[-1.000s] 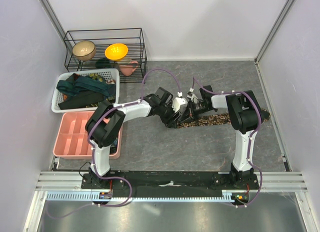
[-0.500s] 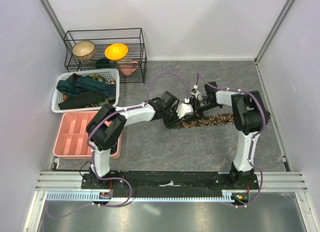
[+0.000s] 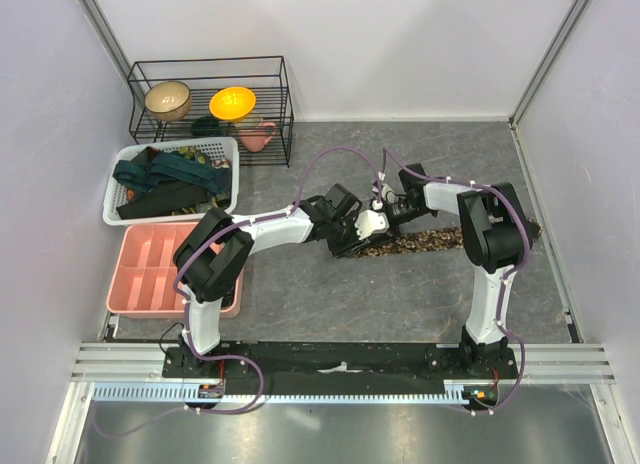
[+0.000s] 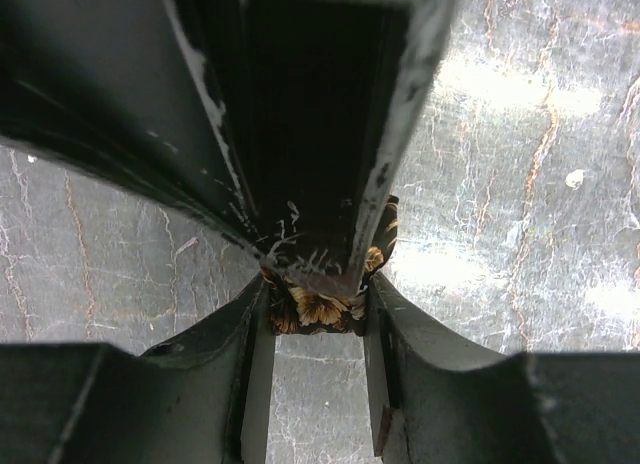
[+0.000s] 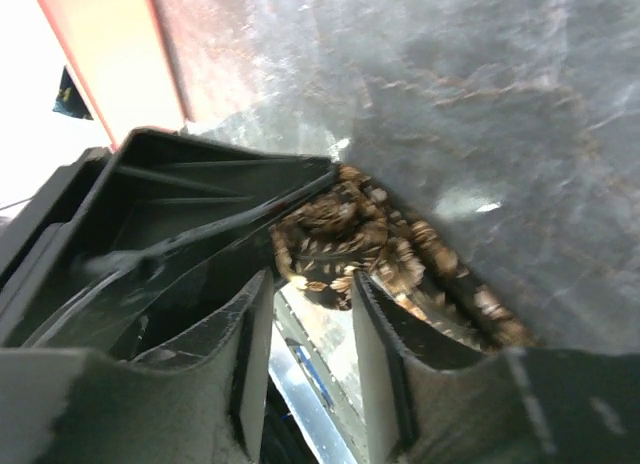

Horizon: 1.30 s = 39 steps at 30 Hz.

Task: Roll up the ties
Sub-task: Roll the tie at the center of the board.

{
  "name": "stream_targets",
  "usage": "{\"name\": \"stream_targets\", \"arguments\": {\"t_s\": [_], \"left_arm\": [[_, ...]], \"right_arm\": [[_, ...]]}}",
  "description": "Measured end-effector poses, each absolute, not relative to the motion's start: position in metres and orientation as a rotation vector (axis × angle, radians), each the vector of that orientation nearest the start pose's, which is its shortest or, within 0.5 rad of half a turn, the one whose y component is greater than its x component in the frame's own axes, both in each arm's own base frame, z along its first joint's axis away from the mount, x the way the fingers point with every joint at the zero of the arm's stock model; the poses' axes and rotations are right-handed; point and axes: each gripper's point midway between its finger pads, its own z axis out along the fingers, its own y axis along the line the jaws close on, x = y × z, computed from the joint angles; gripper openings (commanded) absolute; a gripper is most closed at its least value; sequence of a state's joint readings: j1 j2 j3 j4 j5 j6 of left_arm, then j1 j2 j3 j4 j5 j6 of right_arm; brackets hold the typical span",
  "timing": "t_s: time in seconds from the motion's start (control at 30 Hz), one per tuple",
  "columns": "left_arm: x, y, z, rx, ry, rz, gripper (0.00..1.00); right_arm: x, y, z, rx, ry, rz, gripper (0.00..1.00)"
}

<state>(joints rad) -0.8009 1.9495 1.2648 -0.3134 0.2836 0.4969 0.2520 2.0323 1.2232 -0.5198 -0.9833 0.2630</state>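
- Where both arms meet near the middle of the grey marbled surface [image 3: 400, 304], the brown-and-tan speckled fabric necktie [image 3: 425, 240] lies as a flat strip. It runs out to the right and passes under the right arm, and its left end is wound into a small coil.
- The left gripper [image 4: 316, 296] is clenched on that coil: in its wrist view the speckled fabric fills the narrow gap between both fingertips.
- The right gripper [image 5: 312, 284] meets it from the opposite side, its fingers drawn close together and pinching the coil's near edge. Most of the coil bulges beyond its tips, against the black body of the left gripper.
- From the coil the loose strip trails away across the surface, seen at the lower right of the right wrist view.
- Dark teal and black fabric ties [image 3: 165, 174] lie heaped and unrolled in the white mesh plastic basket [image 3: 170, 218] at the far left, well apart from both grippers.
- Just in front of the basket sits the pink plastic compartment tray [image 3: 140, 254].
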Motion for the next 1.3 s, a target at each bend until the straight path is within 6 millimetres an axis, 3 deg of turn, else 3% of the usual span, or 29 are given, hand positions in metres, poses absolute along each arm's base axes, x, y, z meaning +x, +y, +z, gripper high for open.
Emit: {"name": "stream_targets", "arguments": {"t_s": [0.1,0.13,0.2,0.37,0.67,1.03,1.13,1.23,1.3], "left_arm": [[0.291,-0.342,0.022,1.65,1.992,-0.475,0.3],[0.291,-0.342,0.022,1.653,1.993,-0.473,0.31],[0.29,-0.341,0.022,1.658,1.996,-0.471,0.38],[0.29,-0.341,0.022,1.664,1.994,-0.471,0.59],[0.287,-0.338,0.021,1.632,2.025,-0.564,0.72],[0.299,-0.356,0.029,1.491,1.959,-0.707,0.69],[0.301,-0.36,0.028,1.485,1.938,-0.719,0.61],[0.298,-0.362,0.024,1.495,1.928,-0.744,0.45],[0.295,-0.362,0.023,1.514,1.913,-0.755,0.45]], "right_arm": [[0.303,0.234,0.037,-0.139,2.801,1.508,0.23],[0.303,0.234,0.034,-0.135,2.804,1.505,0.1],[0.304,0.234,0.03,-0.123,2.812,1.5,0.01],[0.305,0.232,0.026,-0.119,2.824,1.472,0.0],[0.311,0.214,0.013,-0.09,2.848,1.384,0.0],[0.311,0.213,0.013,-0.108,2.84,1.386,0.0],[0.311,0.213,0.013,-0.118,2.836,1.385,0.0],[0.311,0.213,0.012,-0.128,2.833,1.387,0.0],[0.311,0.213,0.012,-0.131,2.833,1.39,0.0]]}}
